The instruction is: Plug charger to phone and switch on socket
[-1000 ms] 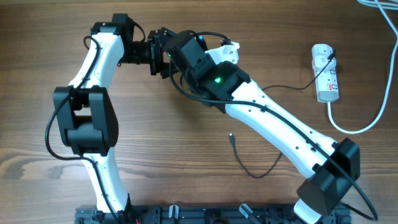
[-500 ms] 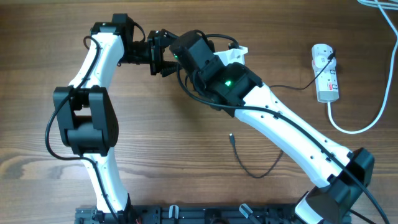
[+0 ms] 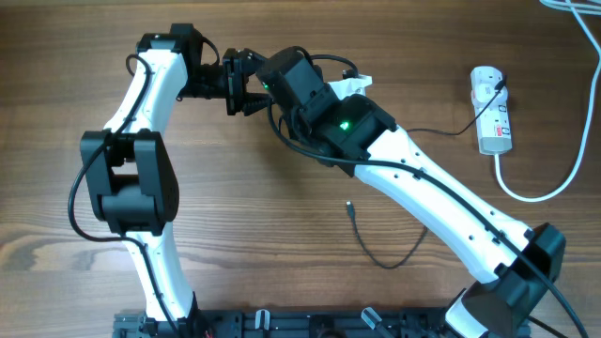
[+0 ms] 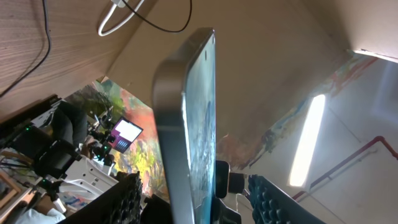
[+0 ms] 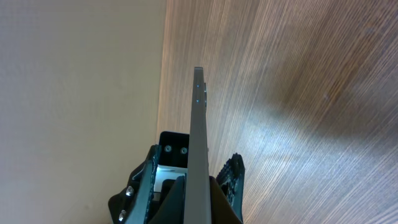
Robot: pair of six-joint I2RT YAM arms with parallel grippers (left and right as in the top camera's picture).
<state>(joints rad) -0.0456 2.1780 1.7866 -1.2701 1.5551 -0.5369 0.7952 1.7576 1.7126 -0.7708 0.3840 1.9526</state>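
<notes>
We find the phone (image 5: 198, 118) caught in the right end effector (image 5: 194, 186). In the right wrist view it stands edge-on, a thin grey slab rising from between the two black fingers (image 5: 229, 177), which press against its two flat faces, clamped on it.

The left end effector (image 4: 198, 205) meets it from the opposite side. In the left wrist view the phone again shows edge-on, with its glossy teal face turned toward one side. The left fingers (image 4: 129, 198) stand on either side of it with a strip of space showing at each face. So they look parted rather than gripping, as far as that very close view lets us judge.

From overhead the two end effectors sit nose to nose, and the right wrist hides the phone itself.

The charger (image 3: 376, 255) lies on the worktop (image 3: 235, 235), nearer to us than the right end effector. Its small tip (image 3: 348, 207) is bare beside the right forearm, and its thin black cable curls under that arm.

The cable comes out again on the arm's other side and runs to the socket (image 3: 494, 120), which lies far to the right of both end effectors. The charger's black plug sits at the socket's far end. The thick white cable (image 3: 554, 188) loops away from the socket's near end.
</notes>
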